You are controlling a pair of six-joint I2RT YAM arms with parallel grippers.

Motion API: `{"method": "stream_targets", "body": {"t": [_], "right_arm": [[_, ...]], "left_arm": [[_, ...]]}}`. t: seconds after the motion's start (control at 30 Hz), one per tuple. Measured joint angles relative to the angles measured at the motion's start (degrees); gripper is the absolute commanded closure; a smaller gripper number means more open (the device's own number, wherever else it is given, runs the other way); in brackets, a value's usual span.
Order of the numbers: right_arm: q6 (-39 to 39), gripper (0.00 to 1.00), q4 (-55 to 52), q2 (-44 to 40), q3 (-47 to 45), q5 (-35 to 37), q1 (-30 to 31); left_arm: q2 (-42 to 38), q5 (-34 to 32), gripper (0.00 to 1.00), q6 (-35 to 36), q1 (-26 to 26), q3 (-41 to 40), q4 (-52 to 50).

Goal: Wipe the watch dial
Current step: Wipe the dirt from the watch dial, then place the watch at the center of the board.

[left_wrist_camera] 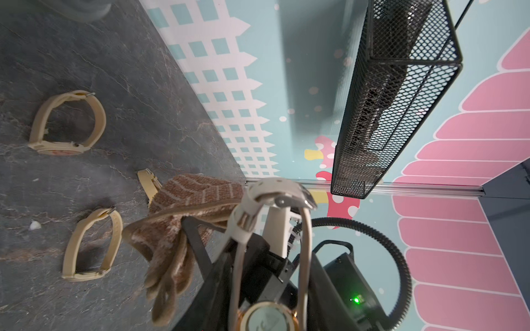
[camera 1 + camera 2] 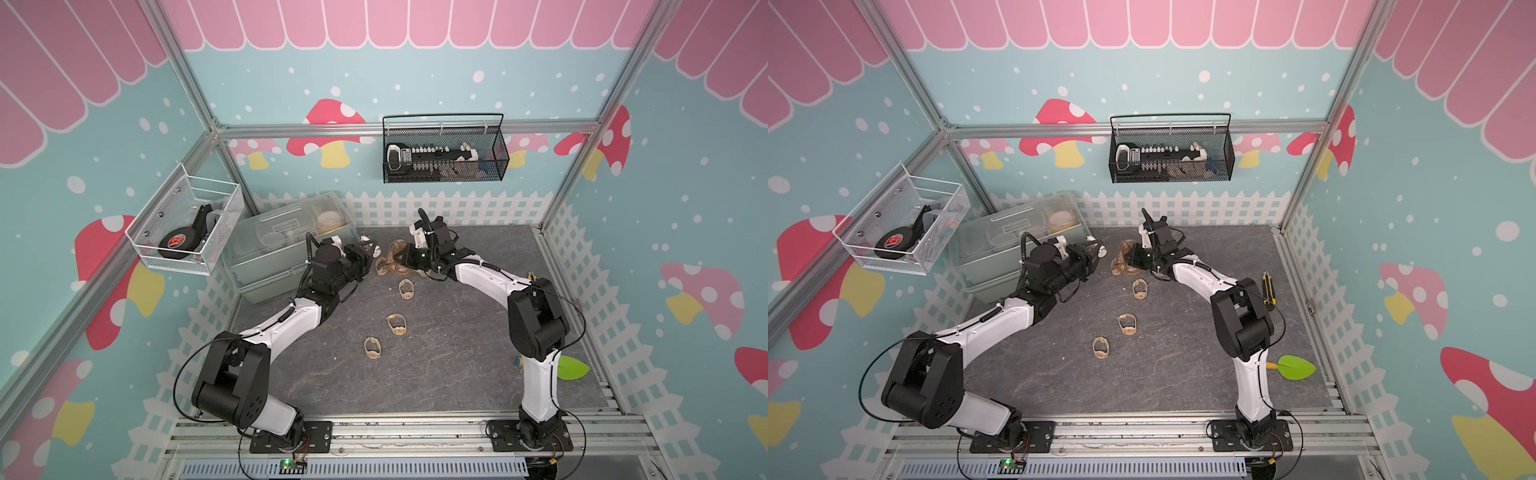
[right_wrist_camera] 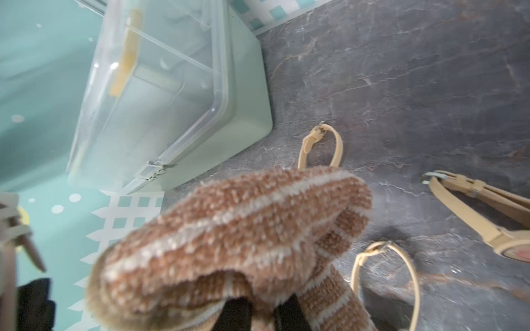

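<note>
My left gripper is shut on a watch with a pale strap. Its round gold-rimmed dial sits between the jaws and faces the wrist camera. In both top views this gripper is raised above the table's back middle. My right gripper is shut on a brown striped cloth, which hangs bunched from the jaws. The cloth is just to the right of the held watch. I cannot tell whether they touch.
At least four beige watches lie on the dark table. A clear plastic box stands at the back left. A white wire basket and a black mesh basket hang on the walls. At the right lie a green leaf-shaped tool and a utility knife.
</note>
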Motion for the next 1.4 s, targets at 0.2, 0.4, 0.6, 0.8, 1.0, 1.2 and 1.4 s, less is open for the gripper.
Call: {"method": "stream_targets", "body": {"t": [0.2,0.4,0.6,0.8,1.0,1.2,1.4], "right_arm": [[-0.35,1.00,-0.04,-3.04,-3.98,0.22,0.52],[-1.27,1.00,-0.92,-8.63,-5.64,0.22,0.63],[-3.58,1.00,-3.96,-12.96,-5.64,0.46,1.33],[-6.45,1.00,-10.10,-14.58,-5.64,0.81,2.49],[-9.46,1.00,-16.68,-17.51,-5.64,1.46,3.10],[-12.48,1.00,-20.63,-21.64,-6.12,1.68,3.10],[-14.12,1.00,-23.50,-23.26,-7.78,1.75,3.15]], "left_arm": [[0.00,0.85,1.00,-0.02,0.76,-0.09,0.00],[0.00,1.29,1.00,0.02,0.76,-0.90,-0.07],[-0.11,1.53,1.00,1.81,0.76,-1.05,-3.58],[-1.79,1.44,1.00,8.15,0.76,-0.04,-15.89],[-3.32,0.07,1.00,14.82,0.76,2.69,-29.38],[-3.13,-3.50,1.00,20.17,0.76,4.20,-41.81],[-0.17,-6.91,1.00,23.47,0.76,4.87,-48.98]]}}
